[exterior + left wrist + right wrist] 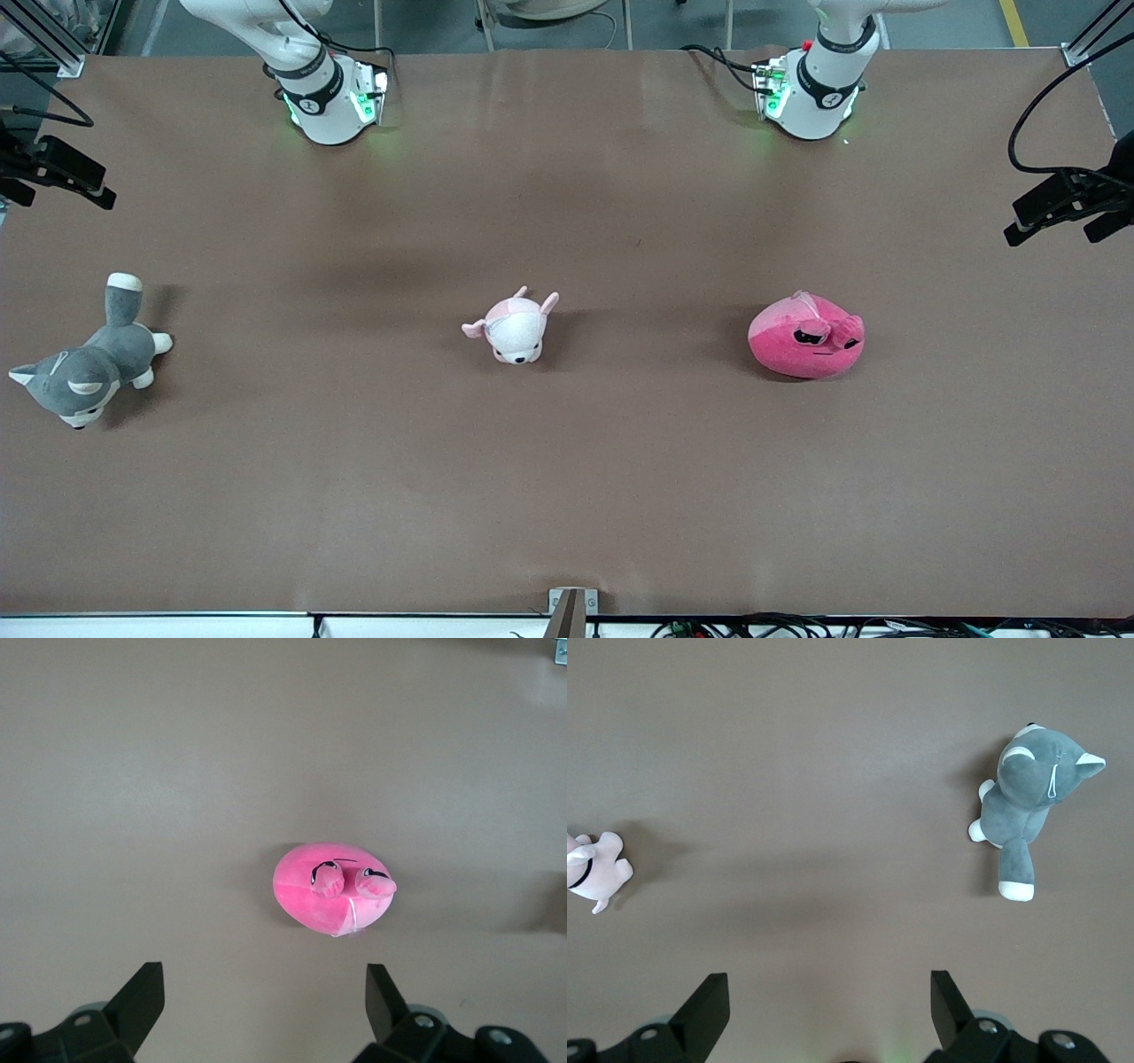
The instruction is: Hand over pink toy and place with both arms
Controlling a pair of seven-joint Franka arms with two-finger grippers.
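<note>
The pink toy (807, 337), a round hot-pink plush with black angry eyes, lies on the brown table toward the left arm's end. It also shows in the left wrist view (332, 887), on the table well below my left gripper (264, 997), which is open and empty, high above the table. My right gripper (829, 1005) is open and empty, high over bare table near the right arm's base. Both grippers show at the side edges of the front view; the arm bases (323, 97) (815, 93) show there too.
A small pale pink-and-white plush animal (514, 328) lies mid-table and shows at the edge of the right wrist view (594, 870). A grey-and-white plush (89, 363) lies toward the right arm's end, also in the right wrist view (1028, 802). My black grippers hang at both table ends.
</note>
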